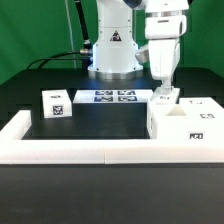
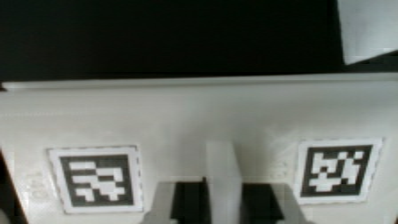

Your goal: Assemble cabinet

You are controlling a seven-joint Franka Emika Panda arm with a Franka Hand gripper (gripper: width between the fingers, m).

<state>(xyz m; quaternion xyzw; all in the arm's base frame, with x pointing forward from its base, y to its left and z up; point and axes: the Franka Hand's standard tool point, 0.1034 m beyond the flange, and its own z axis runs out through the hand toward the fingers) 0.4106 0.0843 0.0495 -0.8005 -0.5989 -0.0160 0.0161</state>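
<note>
Cabinet (image 1: 183, 122): I judge it rigid, light, slippery; I'd pinch its thin upright edge; gripper (image 1: 164, 95) astride it, clenched on it.

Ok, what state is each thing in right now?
claw: lowered at the large box part's edge; shut on it.
large box part: upright, top open, against border rail.
small cube part: loose on table, untouched.
marker board: flat on table.
border rail: lying along the front.

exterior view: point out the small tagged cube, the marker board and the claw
small tagged cube (image 1: 55, 104), exterior view, its tagged front face
marker board (image 1: 113, 96), exterior view, its middle
claw (image 1: 163, 89), exterior view, midway between its fingertips
</note>
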